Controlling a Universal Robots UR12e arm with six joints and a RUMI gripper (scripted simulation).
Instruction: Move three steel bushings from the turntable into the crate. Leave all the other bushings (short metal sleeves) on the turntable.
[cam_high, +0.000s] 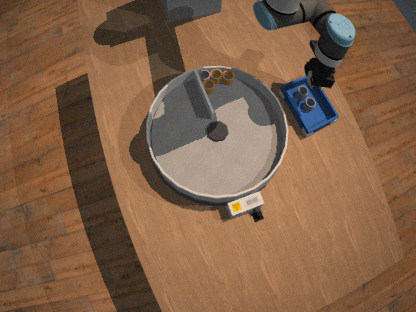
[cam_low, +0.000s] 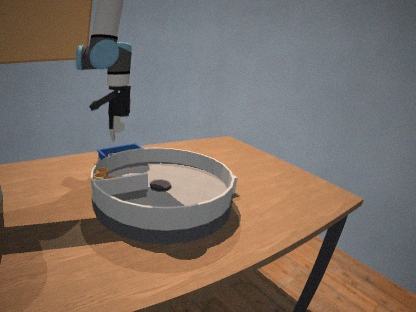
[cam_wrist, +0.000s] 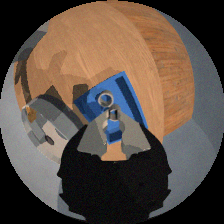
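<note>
The blue crate (cam_high: 309, 105) stands on the table right of the turntable (cam_high: 217, 135) and holds two steel bushings (cam_high: 302, 91) (cam_high: 310, 104). My gripper (cam_high: 320, 77) hangs well above the crate's far end, with its fingers nearly closed and nothing between them. In the wrist view the crate (cam_wrist: 112, 107) lies below the fingertips, with one bushing (cam_wrist: 105, 98) in it and the other (cam_wrist: 114, 115) seen between the fingers. Several bushings, mostly brass-coloured (cam_high: 216, 77), sit clustered at the turntable's far rim beside a divider wall (cam_high: 199, 95). The leftmost one (cam_high: 205, 75) looks greyer.
The turntable has a raised rim, a dark hub (cam_high: 218, 131) at its centre and a labelled box (cam_high: 246, 204) at its near edge. In the exterior view the crate (cam_low: 119, 149) shows just behind the turntable (cam_low: 162, 187). A grey box stands at the table's far edge (cam_high: 192, 10).
</note>
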